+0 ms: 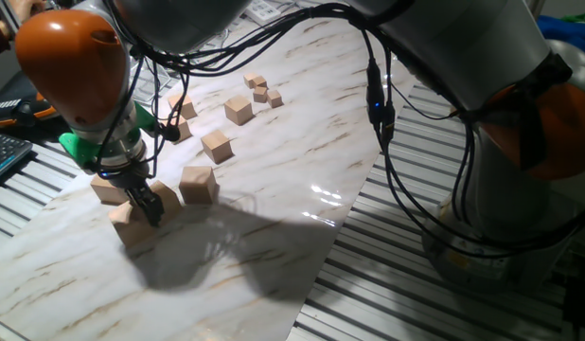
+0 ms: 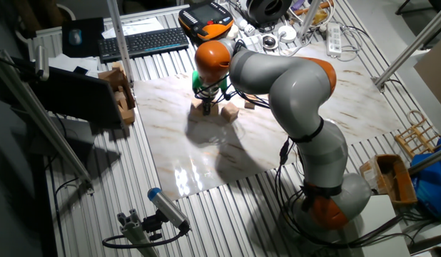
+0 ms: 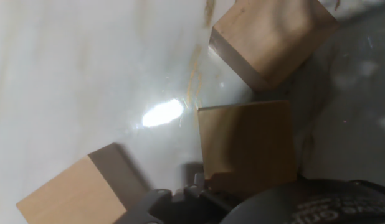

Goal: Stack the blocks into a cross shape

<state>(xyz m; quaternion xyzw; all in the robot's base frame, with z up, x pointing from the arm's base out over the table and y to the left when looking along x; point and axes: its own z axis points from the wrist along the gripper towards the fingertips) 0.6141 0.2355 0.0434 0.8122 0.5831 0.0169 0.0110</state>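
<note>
Jaws [image 1: 149,210] low among 3 blocks [image 1: 198,184]

Marbled tabletop [image 1: 274,218] with seemingly scattered blocks [image 1: 199,183]

Grey arm [image 2: 292,86], orange joints, black cables [image 1: 387,142]

pincer [image 1: 146,210] hemmed by three blocks [image 1: 199,184], bare marble board [image 1: 274,237] beyond
</note>
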